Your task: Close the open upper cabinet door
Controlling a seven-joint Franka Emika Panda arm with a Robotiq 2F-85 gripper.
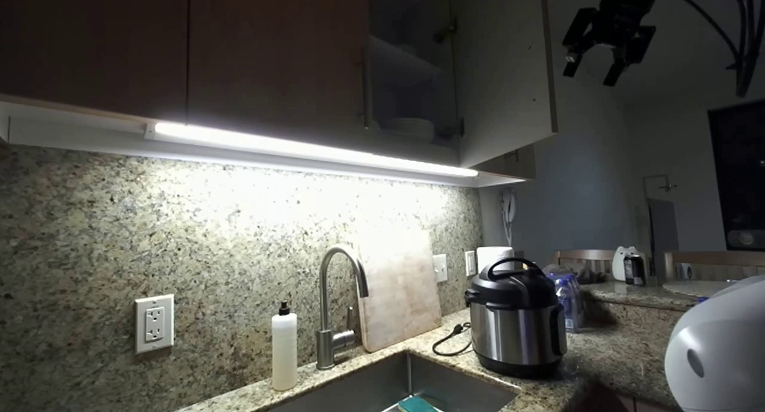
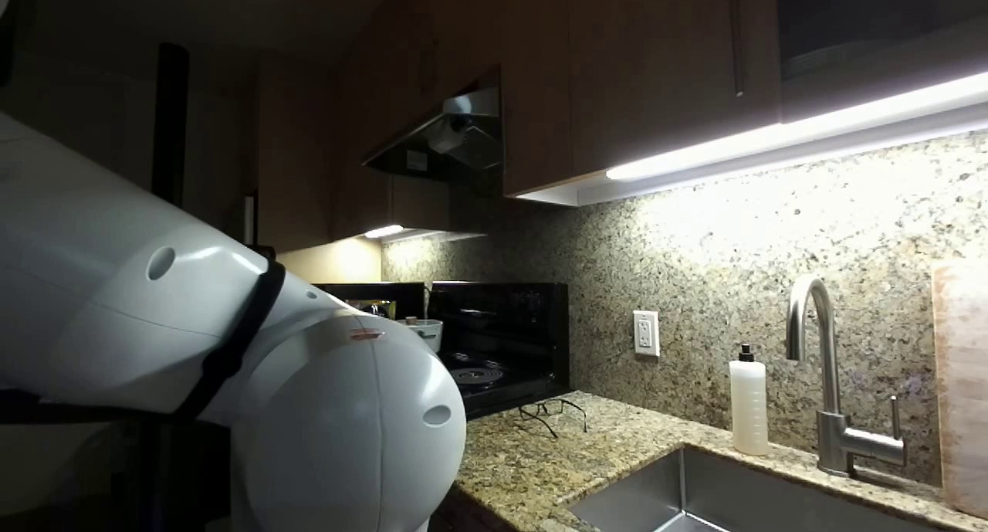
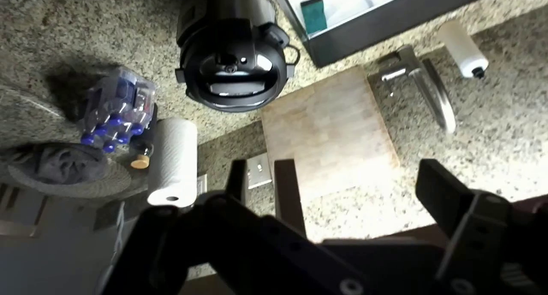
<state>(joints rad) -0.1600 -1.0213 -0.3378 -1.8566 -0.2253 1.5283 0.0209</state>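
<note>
The upper cabinet door (image 1: 502, 71) stands wide open in an exterior view, its pale inner face showing, beside a cabinet with shelves and dishes. My gripper (image 1: 590, 72) hangs open to the right of the door's free edge there, fingers pointing down, with a visible gap. In the wrist view my gripper (image 3: 332, 168) has its fingers wide apart. A brown upright strip, apparently the door's edge (image 3: 289, 192), shows between them, closer to the left finger; I cannot tell its depth. The door's handle is hidden. The door and gripper are out of view in the other camera's picture, which shows the white arm (image 2: 347, 424).
A neighbouring shut cabinet door (image 1: 275, 53) has a bar handle. Below are a pressure cooker (image 1: 517, 322), a leaning cutting board (image 1: 397, 298), a faucet (image 1: 326, 292), a soap bottle (image 1: 284, 352) and a sink (image 2: 641, 497). A paper towel roll (image 3: 173, 158) stands near bottles (image 3: 120, 106).
</note>
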